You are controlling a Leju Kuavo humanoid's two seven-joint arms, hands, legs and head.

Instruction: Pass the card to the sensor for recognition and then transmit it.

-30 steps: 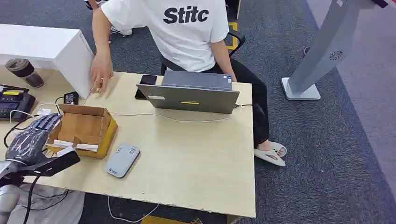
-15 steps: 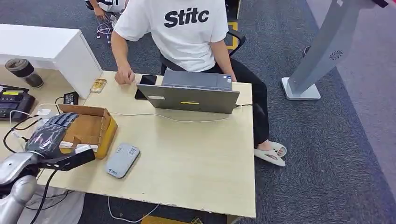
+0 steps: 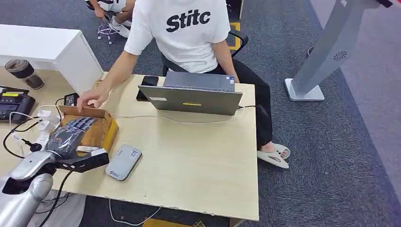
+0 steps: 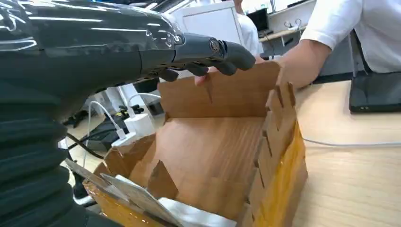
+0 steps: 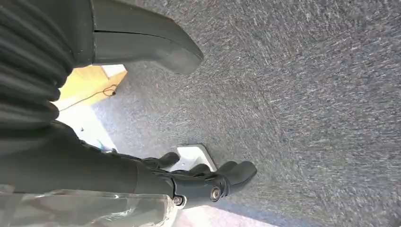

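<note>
The fingers (image 3: 81,124) of the left hand (image 3: 71,134) lie stretched out and apart over the open cardboard box (image 3: 105,128), grasping nothing; in the left wrist view they reach across the box toward its far wall, above its bare brown floor. The cards (image 4: 142,201) sit in the box's near end, a few pale flat pieces leaning together against the wall below the hand. In the head view one shows as a pale strip (image 3: 88,149) just beside the hand's wrist side.

The right hand (image 5: 198,182) hangs over grey carpet (image 5: 307,94), its fingers slightly curled and apart, released and empty.

The sensor (image 3: 123,161), a flat grey reader with a small label, lies on the wooden surface (image 3: 198,156) just beside the box, toward the robot's right.

A person in a white shirt (image 3: 187,28) sits at the far side of the surface behind a grey laptop (image 3: 191,97) and reaches one hand (image 3: 92,98) to the far rim of the box. A black phone (image 3: 147,84) lies by the laptop. A cable (image 3: 175,120) runs across the surface in front of the laptop.
</note>
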